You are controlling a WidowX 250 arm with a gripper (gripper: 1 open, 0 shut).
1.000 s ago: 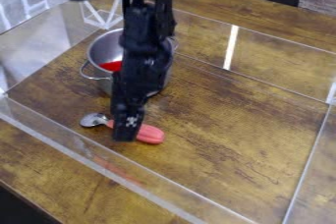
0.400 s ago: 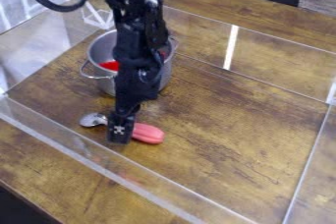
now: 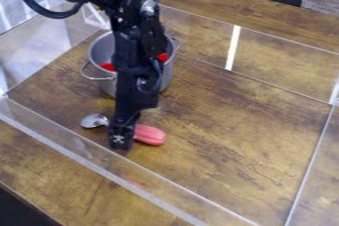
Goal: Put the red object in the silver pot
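Note:
The red object (image 3: 151,136) lies flat on the wooden table, its coral-red handle pointing right and its small silver head (image 3: 93,122) pointing left. My black gripper (image 3: 122,137) points straight down onto its middle, hiding that part. The fingers stand open and low at the table, and nothing is lifted. Just behind it stands the silver pot (image 3: 93,63), largely covered by my arm. A flat red piece (image 3: 111,65) shows inside the pot.
Clear plastic walls box in the work area, with a low front wall (image 3: 93,166) near me and a shiny upright panel edge (image 3: 235,48) to the right. A white wire rack (image 3: 95,12) stands behind the pot at the back left.
The wrist has rolled and the arm above it has leaned to the left. The gripper tip has moved a little to the left and toward the front wall over the red object, which has not moved.

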